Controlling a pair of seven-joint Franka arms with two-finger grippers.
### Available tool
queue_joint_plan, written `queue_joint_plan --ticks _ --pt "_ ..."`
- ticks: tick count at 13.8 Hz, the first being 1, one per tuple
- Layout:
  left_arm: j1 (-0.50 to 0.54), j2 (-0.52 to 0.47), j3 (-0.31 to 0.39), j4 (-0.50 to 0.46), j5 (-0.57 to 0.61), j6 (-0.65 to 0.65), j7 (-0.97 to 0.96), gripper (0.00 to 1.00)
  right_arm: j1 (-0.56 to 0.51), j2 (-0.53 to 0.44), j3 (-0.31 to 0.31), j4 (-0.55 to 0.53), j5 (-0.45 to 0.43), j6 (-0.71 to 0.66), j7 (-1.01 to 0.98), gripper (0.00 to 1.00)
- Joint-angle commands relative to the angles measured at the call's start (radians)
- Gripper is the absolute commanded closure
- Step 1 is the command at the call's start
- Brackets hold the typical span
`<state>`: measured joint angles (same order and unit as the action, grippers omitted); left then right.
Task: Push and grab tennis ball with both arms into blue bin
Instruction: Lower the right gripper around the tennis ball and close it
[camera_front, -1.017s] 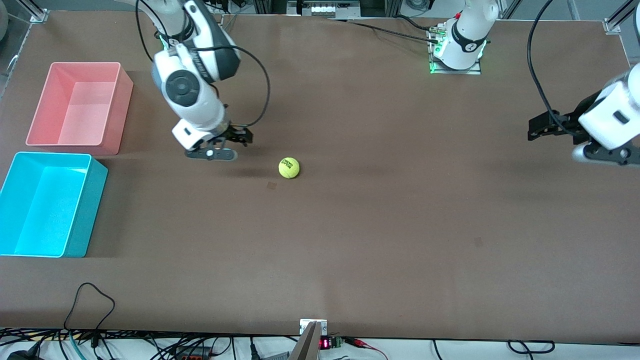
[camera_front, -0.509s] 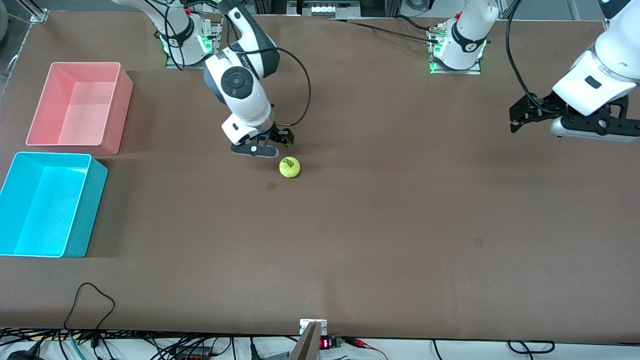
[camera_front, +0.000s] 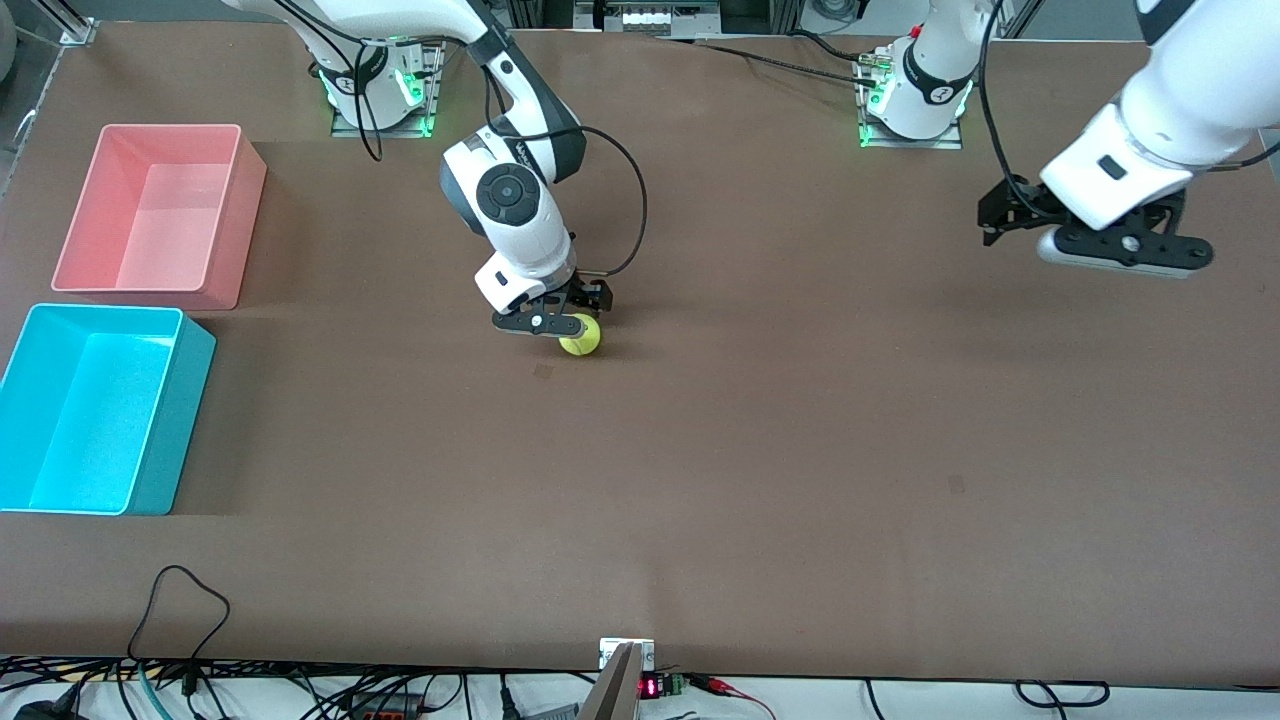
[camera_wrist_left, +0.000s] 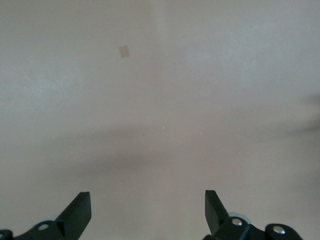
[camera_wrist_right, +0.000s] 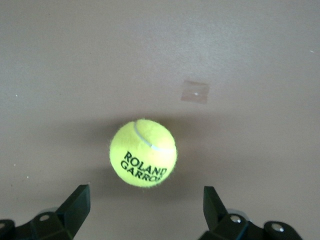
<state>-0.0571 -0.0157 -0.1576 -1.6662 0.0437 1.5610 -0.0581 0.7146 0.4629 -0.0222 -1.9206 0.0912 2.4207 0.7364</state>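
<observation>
Tennis ball (camera_front: 580, 338): you have it resting on the bare bench (camera_front: 760, 430) about mid-width, well apart from both bins. In the right wrist view the ball (camera_wrist_right: 143, 152) sits free on the surface, lettering up, touched by nothing.

Right tool (camera_front: 556, 322): it hangs just over the ball, partly covering it from the front camera. Its fingers (camera_wrist_right: 75, 205) are spread wide and released, with the ball ahead of the gap, not yet between them.

Left tool (camera_front: 1010, 215): it is up in the air over the left arm's end of the bench, roughly 3 o'clock from the ball and well apart from it. In its own wrist view the left tool (camera_wrist_left: 148, 210) has fingers spread and nothing in them; only bare bench lies below.

Blue bin (camera_front: 170, 420): it stands at the right arm's end of the bench, about 8 o'clock from the ball, and looks empty.

Pink bin (camera_front: 230, 215): it stands just beside the blue one, farther from the front camera, about 10 o'clock from the ball, also empty.

Done so far: judging from this layout, you have only the approach; the right tool is lined up over the ball.

Left to do: lowering around the ball, clenching, carrying it across to the blue bin, releasing it inside.
</observation>
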Motion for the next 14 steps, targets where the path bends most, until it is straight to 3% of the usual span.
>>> queue_joint_plan --ticks 1,14 --pt "0.011 -0.013 -0.007 0.009 0.025 -0.056 -0.029 0.0 0.022 0.039 -0.012 0.022 0.002 0.04 -0.012 0.0" --pt "0.051 0.019 -0.002 0.013 0.012 -0.041 -0.016 0.0 0.04 0.1 -0.019 0.022 -0.004 0.098 -0.064 0.0"
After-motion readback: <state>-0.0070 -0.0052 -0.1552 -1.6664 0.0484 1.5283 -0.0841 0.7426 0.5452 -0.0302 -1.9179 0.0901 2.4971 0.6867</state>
